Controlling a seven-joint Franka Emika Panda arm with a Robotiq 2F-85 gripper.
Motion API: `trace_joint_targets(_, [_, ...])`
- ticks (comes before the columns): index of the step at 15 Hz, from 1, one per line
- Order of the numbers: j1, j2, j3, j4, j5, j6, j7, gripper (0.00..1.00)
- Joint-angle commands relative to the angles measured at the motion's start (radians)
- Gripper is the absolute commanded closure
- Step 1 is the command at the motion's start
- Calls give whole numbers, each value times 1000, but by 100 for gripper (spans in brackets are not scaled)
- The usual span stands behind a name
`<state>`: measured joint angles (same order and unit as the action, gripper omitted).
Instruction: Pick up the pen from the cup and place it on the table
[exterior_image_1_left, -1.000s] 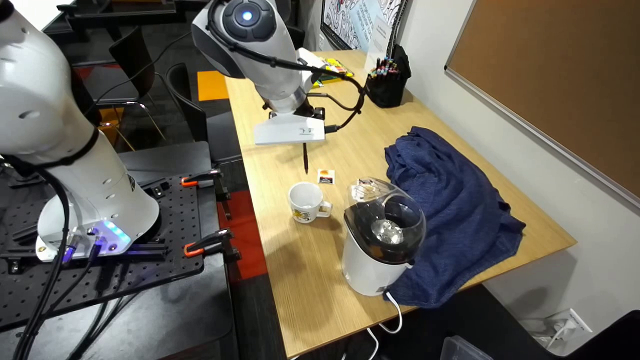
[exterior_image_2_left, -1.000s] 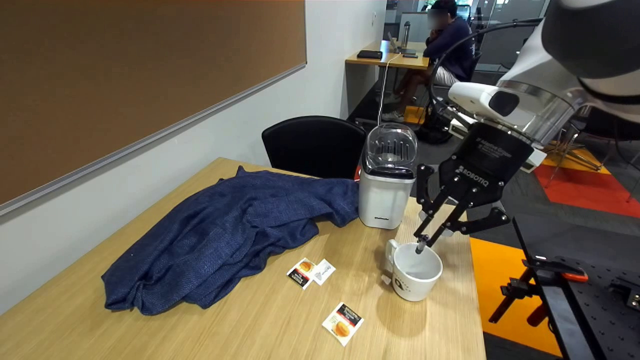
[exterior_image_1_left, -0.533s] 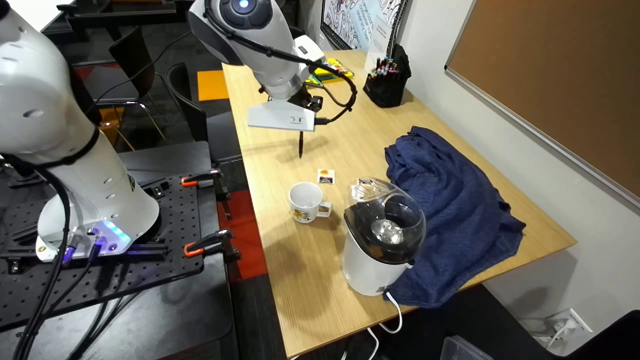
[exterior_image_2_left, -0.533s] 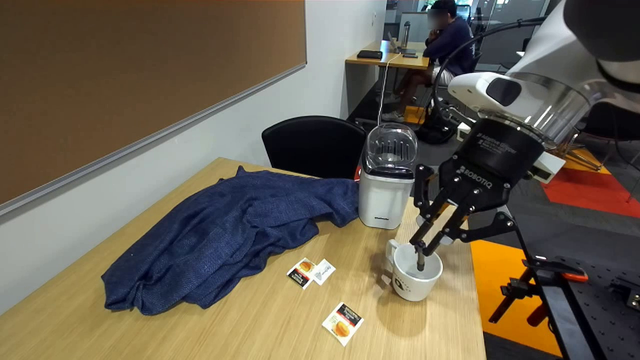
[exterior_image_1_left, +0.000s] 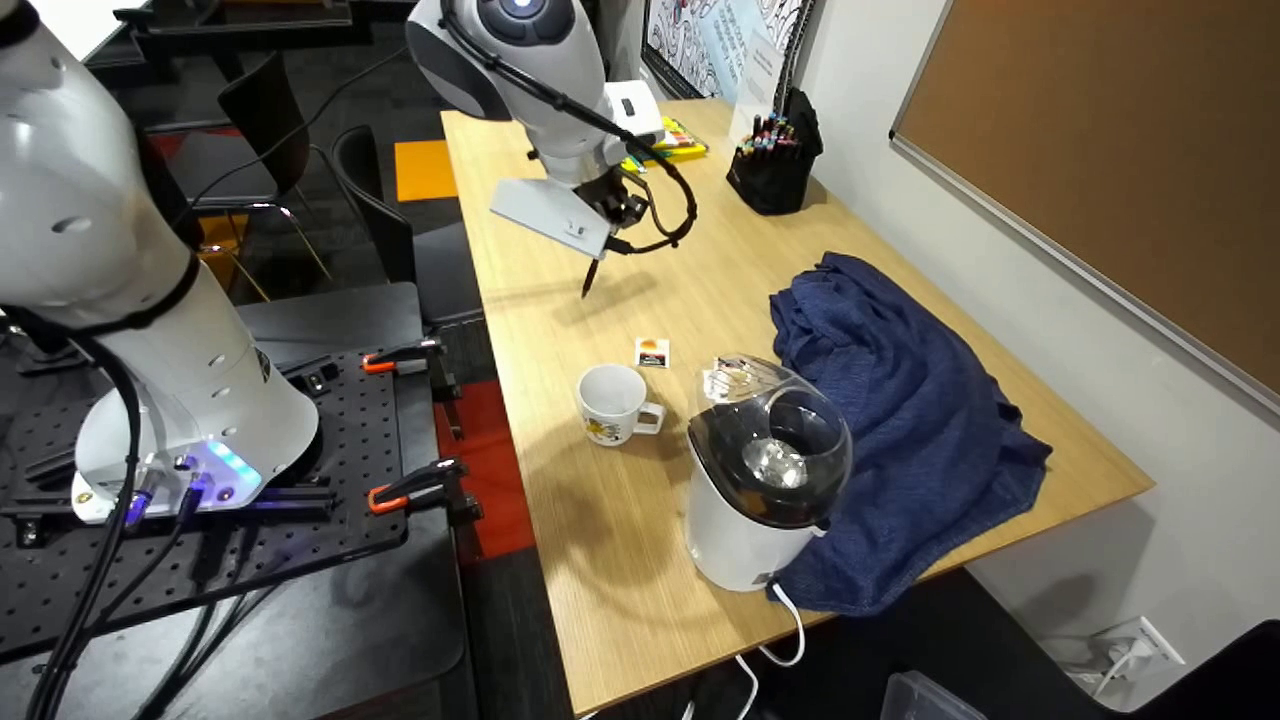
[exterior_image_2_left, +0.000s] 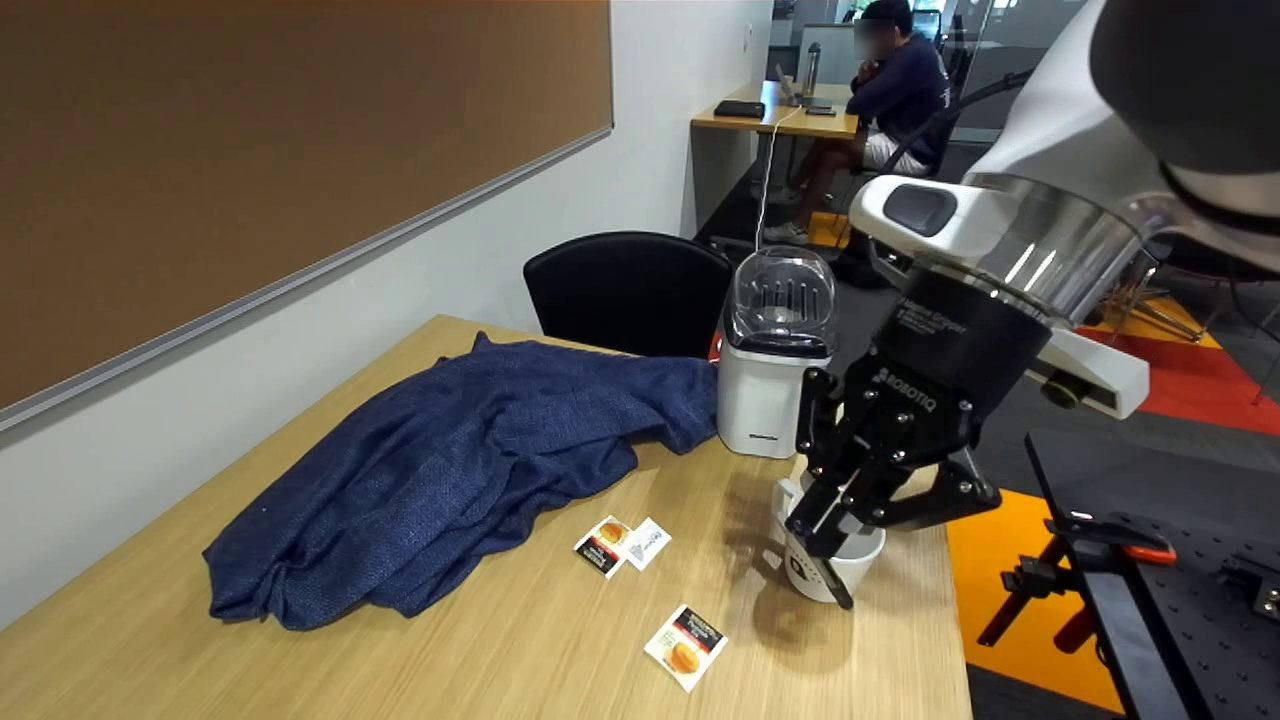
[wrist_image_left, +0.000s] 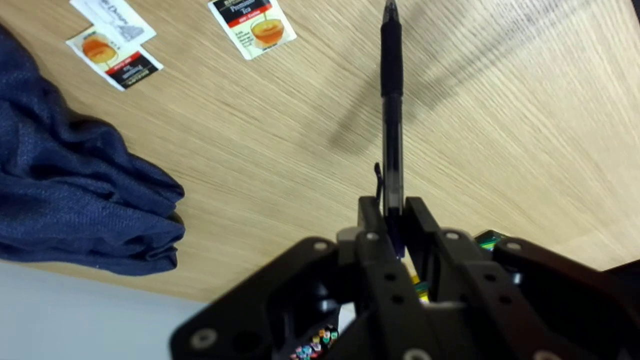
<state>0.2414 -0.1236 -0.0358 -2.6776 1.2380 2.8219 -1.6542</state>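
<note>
A long, pale wood table (exterior_image_1_left: 720, 270) runs along a wall (exterior_image_1_left: 860, 60), a white cup (exterior_image_1_left: 608, 408) standing upright near its long edge. Off that edge, on the side away from the cup's handle, I see a white robot arm (exterior_image_1_left: 200, 380) mounted, reaching over the table. A crumpled navy cloth (exterior_image_1_left: 900, 430) lies well apart from the cup, on its handle side; a white appliance (exterior_image_1_left: 735, 545) with a clear dome stands nearer, on that same side. A black holder (exterior_image_1_left: 765, 187) full of coloured markers (exterior_image_1_left: 768, 138) is far from the cup, by the wall. The gripper (wrist_image_left: 393, 202) hangs over the table near the cup, its jaws narrow and pinching a dark pen (wrist_image_left: 392, 75). Three small packets (wrist_image_left: 255, 27), two overlapping, lie flat, apart from the cup. The pen, tilted and point downward, is outside the cup, above the table.
</note>
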Motion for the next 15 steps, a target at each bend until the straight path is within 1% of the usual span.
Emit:
trace_joint_targets(1, [-3, 118, 22, 73, -119, 19, 230, 96])
trace_joint_targets(4, [-3, 202, 11, 120, -278, 11, 444, 96])
trace_joint_targets(7, [3, 287, -18, 179, -461, -17, 658, 96])
trace_joint_targets(9, [11, 324, -39, 213, -557, -44, 763, 96])
trace_joint_targets(11, [14, 354, -54, 248, -626, -81, 835, 96])
trace_joint_targets(12, [-85, 365, 37, 263, -692, -93, 890, 96])
trace_joint_targets(15, [-146, 406, 89, 317, -797, -158, 983, 96])
